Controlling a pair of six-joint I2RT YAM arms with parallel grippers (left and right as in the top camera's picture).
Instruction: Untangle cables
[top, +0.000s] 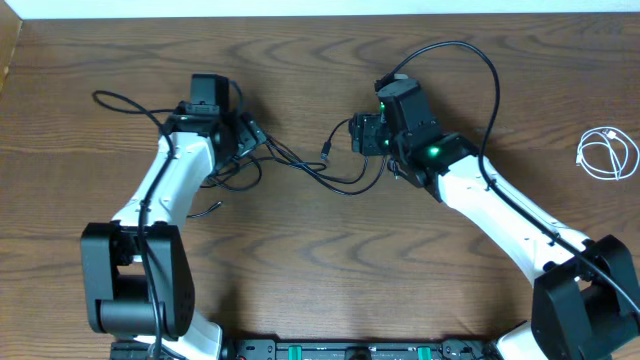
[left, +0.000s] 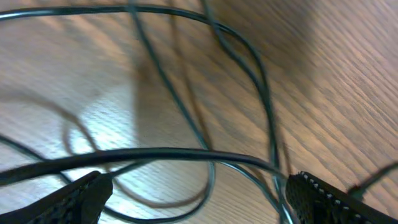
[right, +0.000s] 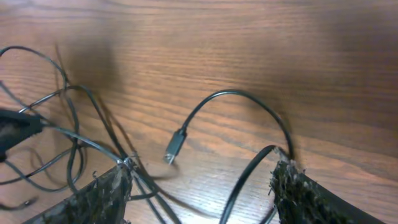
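Observation:
Two black cables lie tangled in loops under my left gripper. One strand runs right to my right gripper, and a small plug end lies between the arms. In the left wrist view the fingers are spread wide, with black strands crossing the gap. In the right wrist view the fingers are also wide open. A black cable arcs between them, ending in the plug. The white cable lies coiled alone at the far right.
The thick black cable of the right arm loops above its wrist. The left arm's own black cable loops out to the left above the wooden table. Another loose end lies beside the left arm.

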